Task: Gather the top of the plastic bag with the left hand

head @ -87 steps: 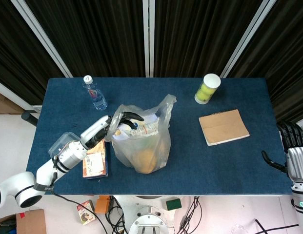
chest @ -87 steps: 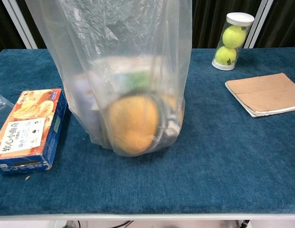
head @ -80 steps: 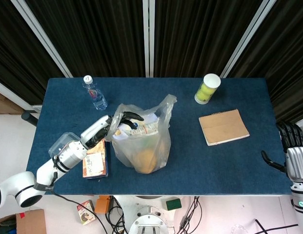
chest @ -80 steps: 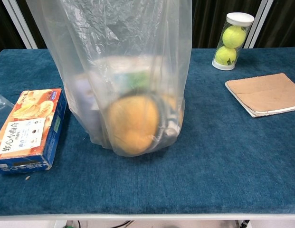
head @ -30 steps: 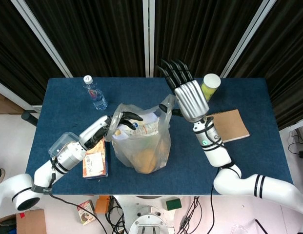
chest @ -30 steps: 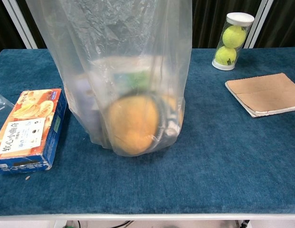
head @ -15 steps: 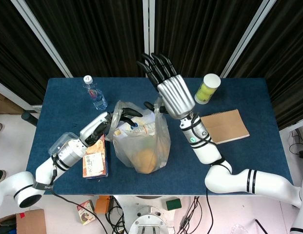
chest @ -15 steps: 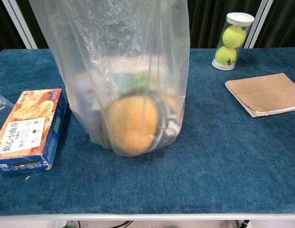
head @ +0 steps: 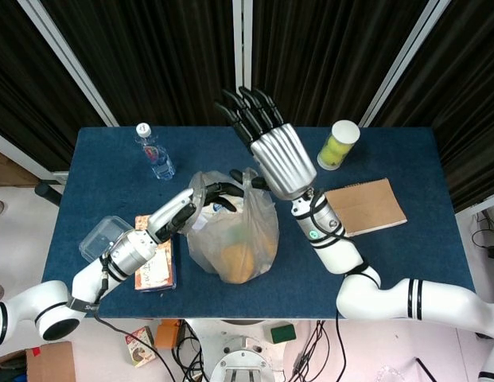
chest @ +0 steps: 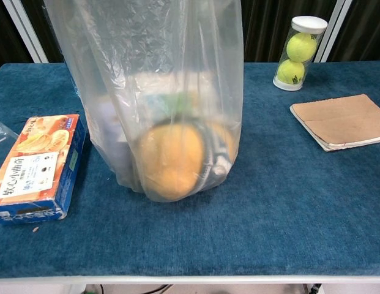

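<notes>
The clear plastic bag [head: 231,231] stands mid-table with an orange round thing and packets inside; in the chest view the plastic bag [chest: 171,104] fills the middle and no hand shows. My left hand [head: 200,200] reaches in from the left and grips the bag's upper left rim, its dark fingers curled over the edge. My right hand [head: 272,157] hovers above the bag's right side, palm away from the camera, fingers spread and pointing up-left. Its thumb passes through the bag's right handle. The bag's mouth is drawn narrow.
A water bottle [head: 155,153] stands back left and a tennis ball tube [head: 338,144] back right. A brown notebook [head: 365,206] lies right of the bag. A snack box [head: 155,267] and a clear container [head: 104,235] lie under my left forearm.
My left hand has moved right with the bag's rim, narrowing the mouth. My right hand rose from the table's right edge and has swung left over the bag.
</notes>
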Available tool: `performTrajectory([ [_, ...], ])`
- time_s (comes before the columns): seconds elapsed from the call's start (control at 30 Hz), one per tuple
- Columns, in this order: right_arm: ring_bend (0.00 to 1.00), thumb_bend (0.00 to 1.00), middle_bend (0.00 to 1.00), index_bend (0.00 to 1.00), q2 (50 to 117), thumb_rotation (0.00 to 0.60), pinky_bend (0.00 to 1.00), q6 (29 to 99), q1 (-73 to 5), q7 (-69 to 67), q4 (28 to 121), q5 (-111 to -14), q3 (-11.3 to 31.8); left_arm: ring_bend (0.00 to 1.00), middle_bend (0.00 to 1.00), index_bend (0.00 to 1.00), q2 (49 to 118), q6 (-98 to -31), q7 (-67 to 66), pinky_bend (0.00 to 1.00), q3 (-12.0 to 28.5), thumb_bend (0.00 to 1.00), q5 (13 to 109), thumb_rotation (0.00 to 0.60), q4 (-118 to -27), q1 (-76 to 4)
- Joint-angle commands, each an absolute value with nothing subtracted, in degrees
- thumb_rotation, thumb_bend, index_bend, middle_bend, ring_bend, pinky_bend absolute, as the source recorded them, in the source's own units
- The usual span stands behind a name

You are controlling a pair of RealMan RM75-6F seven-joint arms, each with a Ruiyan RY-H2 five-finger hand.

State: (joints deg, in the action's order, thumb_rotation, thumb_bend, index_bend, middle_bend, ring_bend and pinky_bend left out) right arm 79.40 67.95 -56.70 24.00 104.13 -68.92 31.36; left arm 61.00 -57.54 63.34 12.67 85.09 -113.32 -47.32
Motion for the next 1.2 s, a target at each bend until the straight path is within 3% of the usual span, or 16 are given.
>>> performTrajectory([
  [0.03,0.0,0.1,0.0,0.0,79.44,0.6,0.0,68.2,-57.26,24.72,104.17,-68.5,31.24,0.15,0.21,0.21,60.7,-56.47,63.11,0.29,13.2,0.02,84.77,0.027,-113.8,-47.92],
  [0.37,0.0,0.1,0.0,0.0,79.49,0.6,0.0,69.24,-58.83,26.51,104.82,-67.21,31.18,0.15,0.22,0.22,60.55,-51.59,61.07,0.29,15.78,0.02,80.85,0.029,-113.95,-50.86],
  [1.2,0.0,0.1,0.0,0.0,79.15,0.6,0.0,70.83,-60.59,27.7,104.59,-66.28,30.38,0.15,0.2,0.2,63.14,-46.52,59.94,0.29,21.21,0.02,73.55,0.025,-113.68,-53.35],
])
